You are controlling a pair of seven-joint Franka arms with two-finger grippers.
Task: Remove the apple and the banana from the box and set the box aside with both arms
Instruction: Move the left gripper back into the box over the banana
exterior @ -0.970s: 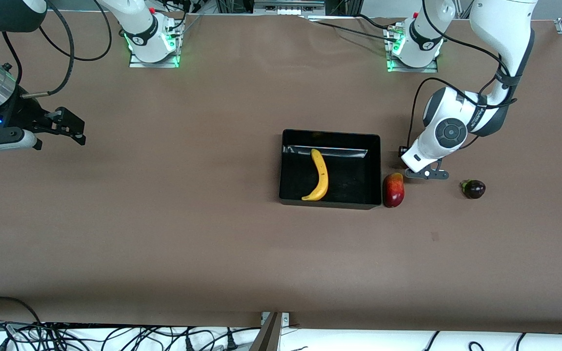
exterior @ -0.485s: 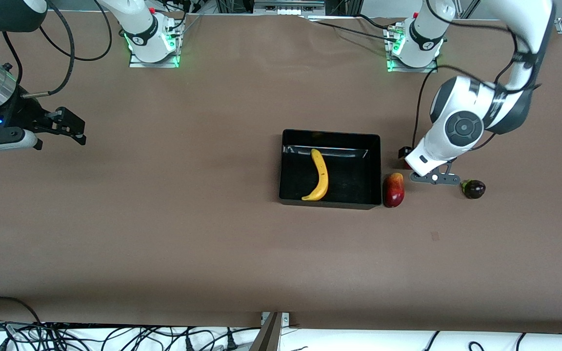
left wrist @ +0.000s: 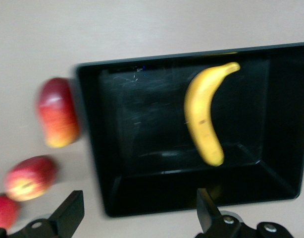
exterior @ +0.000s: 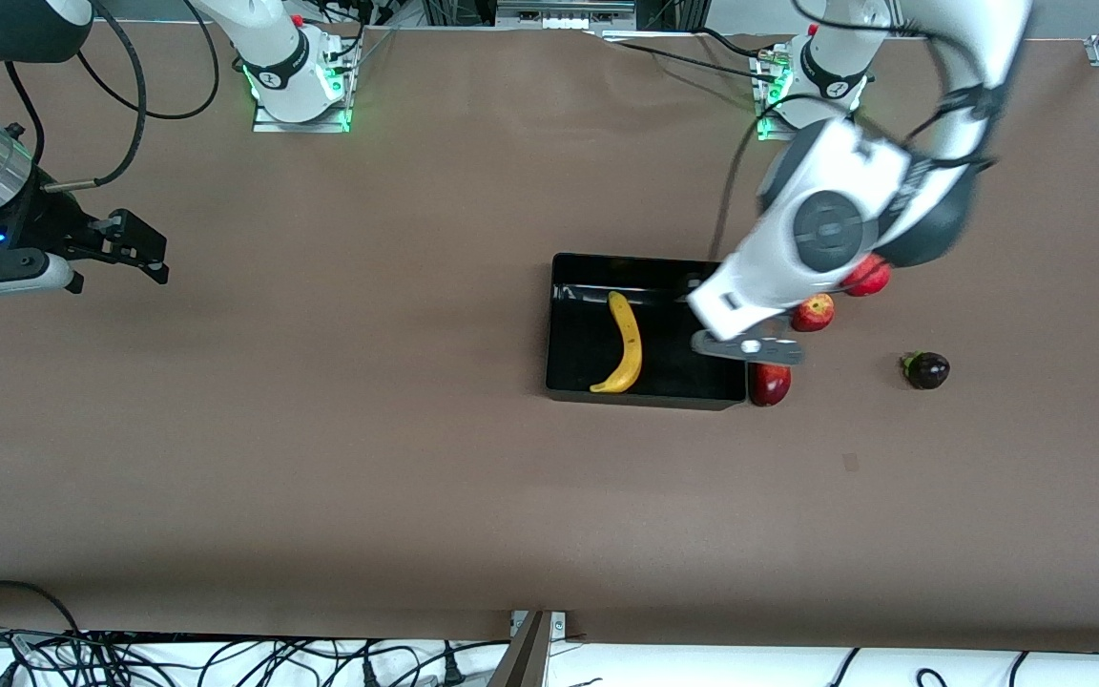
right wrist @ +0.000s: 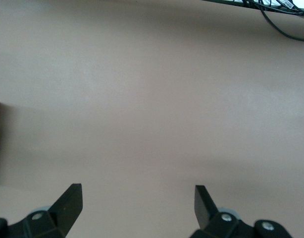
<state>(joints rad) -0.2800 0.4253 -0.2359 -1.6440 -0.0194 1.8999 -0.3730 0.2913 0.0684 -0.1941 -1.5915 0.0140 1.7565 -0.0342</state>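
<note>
Banana retrieval, approach stage. Long curved yellow banana [exterior: 625, 343] lies alone on the floor of the glossy black open-top box [exterior: 569, 386], its length running from the wall nearer the robot bases toward the wall nearer the front camera. Small round red apple with yellowish patches [exterior: 814, 313] already sits on the brown table [exterior: 416, 477] outside the box, toward the left arm's end, with a plain red round fruit [exterior: 869, 277] just beside it, an elongated red-yellow oval fruit [exterior: 771, 384] against the box wall, and a dark purple round fruit [exterior: 927, 369] well apart.

Left pincer [left wrist: 139, 218] hangs spread wide over the box edge at the left arm's end, holding nothing. Right pincer [right wrist: 134, 208], also spread and empty, waits over bare table at the right arm's end.

Good execution, by judgement: centre the left pincer over the banana's thick middle, turn the fingers to straddle its width, descend clear of the walls, then close gently, since the curved skin could roll or slip.
</note>
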